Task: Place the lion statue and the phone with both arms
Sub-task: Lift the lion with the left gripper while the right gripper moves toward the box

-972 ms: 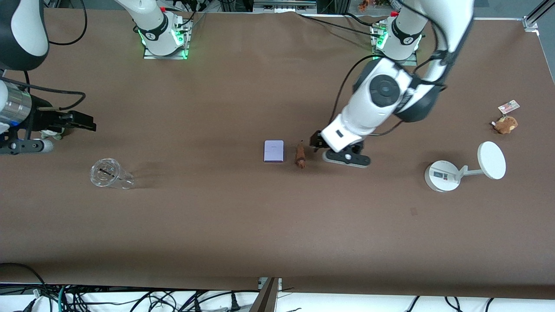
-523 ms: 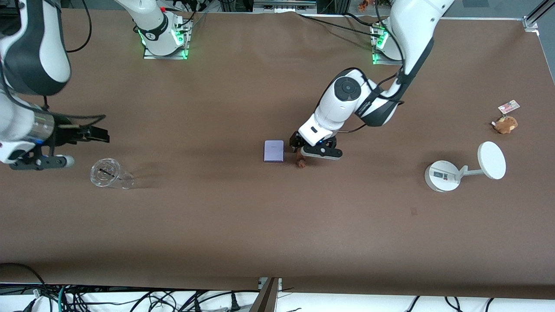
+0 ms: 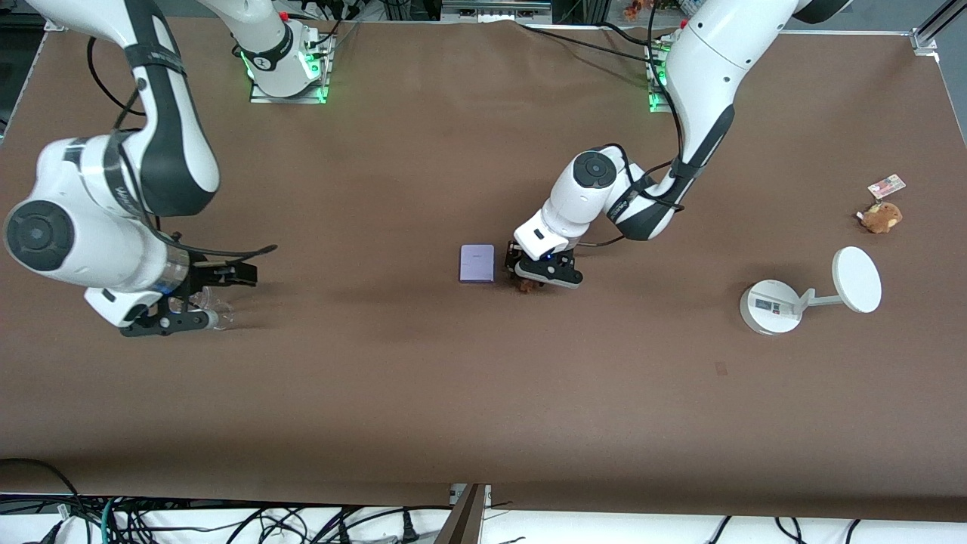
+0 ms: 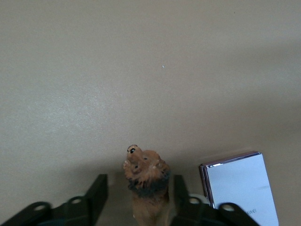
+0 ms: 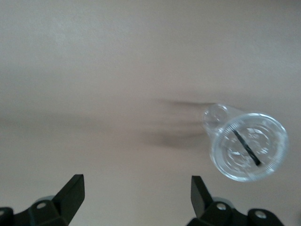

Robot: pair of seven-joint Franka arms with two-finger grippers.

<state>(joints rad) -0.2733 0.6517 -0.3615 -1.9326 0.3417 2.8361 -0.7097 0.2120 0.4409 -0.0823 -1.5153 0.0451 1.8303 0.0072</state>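
Observation:
The lion statue (image 3: 523, 286), a small orange-brown figurine, lies on the brown table beside the lavender phone (image 3: 477, 263), on the side toward the left arm's end. My left gripper (image 3: 527, 276) is down over the lion. In the left wrist view the lion (image 4: 146, 181) sits between the open fingers (image 4: 97, 193), with a gap on one side, and the phone (image 4: 241, 188) lies just outside them. My right gripper (image 3: 208, 293) is open and empty over the table, next to a clear cup (image 3: 220, 313). The right wrist view shows that gripper (image 5: 136, 194) with bare table between its fingers.
The clear plastic cup (image 5: 247, 146) lies toward the right arm's end. A round white stand (image 3: 770, 306), a brown plush toy (image 3: 881, 217) and a small card (image 3: 886, 184) sit toward the left arm's end.
My left gripper moved from beside the lion to down over it, fingers around it. My right arm swung in from the table's end to the clear cup.

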